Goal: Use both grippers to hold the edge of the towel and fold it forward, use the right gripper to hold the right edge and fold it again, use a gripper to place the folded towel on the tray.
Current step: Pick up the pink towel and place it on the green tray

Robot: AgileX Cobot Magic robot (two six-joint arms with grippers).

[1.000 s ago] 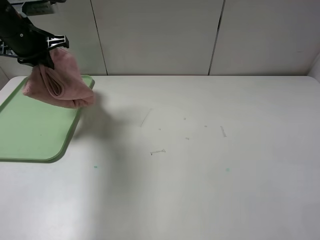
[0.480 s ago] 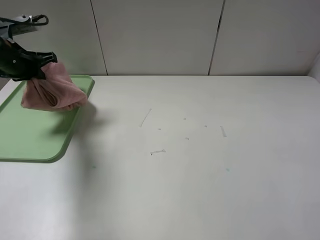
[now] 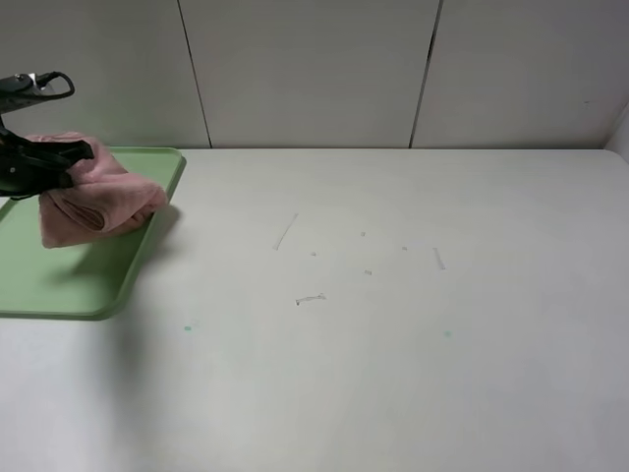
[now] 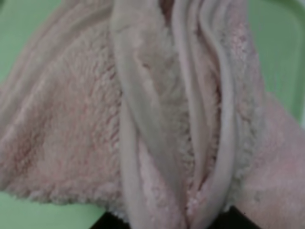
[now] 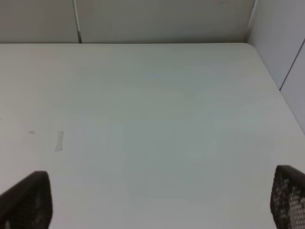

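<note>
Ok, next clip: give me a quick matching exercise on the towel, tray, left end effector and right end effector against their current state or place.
Column A:
1. towel
2. tray
3. left end effector
4. right end effector

Column B:
a. open, above bare table
b. light green, at the table's left edge
c. pink, bunched over the tray
d. shut on the towel

Pairs: 1-c, 2-b, 3-d, 4-a

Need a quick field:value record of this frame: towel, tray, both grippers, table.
towel: pink, folded into a bundle, gripped at its far-left edge, lower part over the tray
tray: light green, at the table's far-left side, near part bare
left gripper: shut on the towel, above the tray's far end
right gripper: open, holding nothing, out of the high view, over bare table
table: white, a few small marks near the middle
task stage: towel at the tray, not yet released
</note>
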